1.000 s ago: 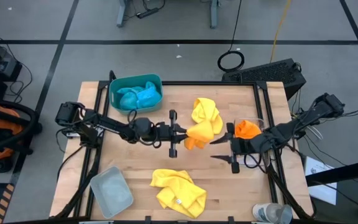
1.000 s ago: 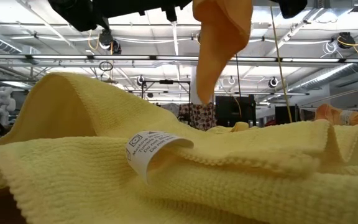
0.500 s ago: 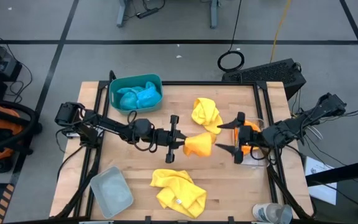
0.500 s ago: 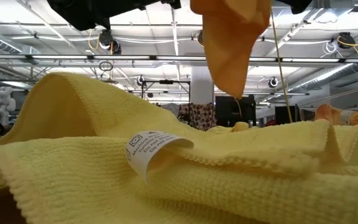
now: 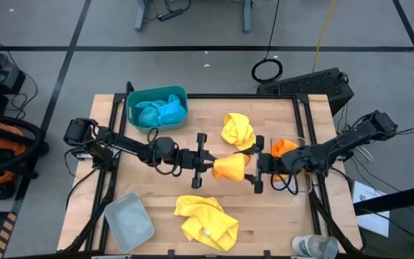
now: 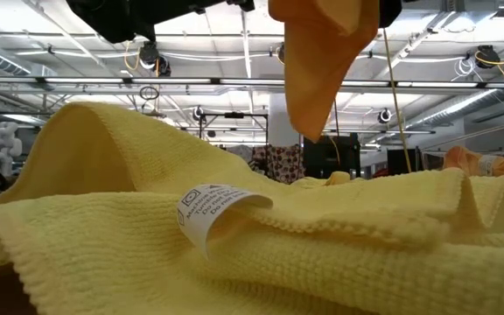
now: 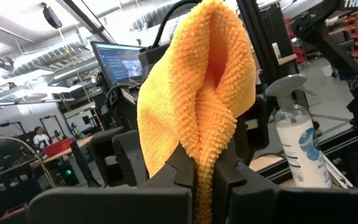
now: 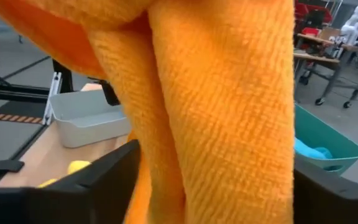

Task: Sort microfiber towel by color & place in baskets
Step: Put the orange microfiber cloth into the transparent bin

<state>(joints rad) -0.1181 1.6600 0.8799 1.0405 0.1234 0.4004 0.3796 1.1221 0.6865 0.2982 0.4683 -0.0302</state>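
Observation:
My left gripper [image 5: 210, 165] is shut on an orange towel [image 5: 229, 167] above the table's middle. It also shows in the left wrist view [image 7: 205, 171]. My right gripper [image 5: 252, 165] is open right beside that towel. In the right wrist view its fingers [image 8: 73, 186] stand on either side of the towel [image 8: 222, 93]. A second orange towel [image 5: 284, 148] lies in the clear basket [image 5: 298, 181] at the right. Two blue towels [image 5: 160, 110] lie in the teal basket [image 5: 131, 101]. One yellow towel [image 5: 237, 131] lies at the middle far side, another [image 5: 205, 220] at the near edge. My left gripper pinches a bunched fold of the orange towel [image 7: 207, 146] between its two fingers. The fingers lie level and come from the table's left. The towel is lifted clear and its free end [image 6: 318, 87] hangs down. My right gripper: I cannot tell whether its fingers touch the towel.
A pale grey basket [image 5: 129, 221] stands at the near left corner. A clear bottle [image 5: 315, 247] stands at the near right corner. In the low view the near yellow towel [image 6: 234, 245] fills the foreground. Bare wood lies between the teal basket and the near yellow towel.
My left gripper has carried the orange towel a little toward the near edge, off the far yellow towel, and now holds it still. My right gripper first drew back toward the right edge, then came left until the towel stands between its fingers.

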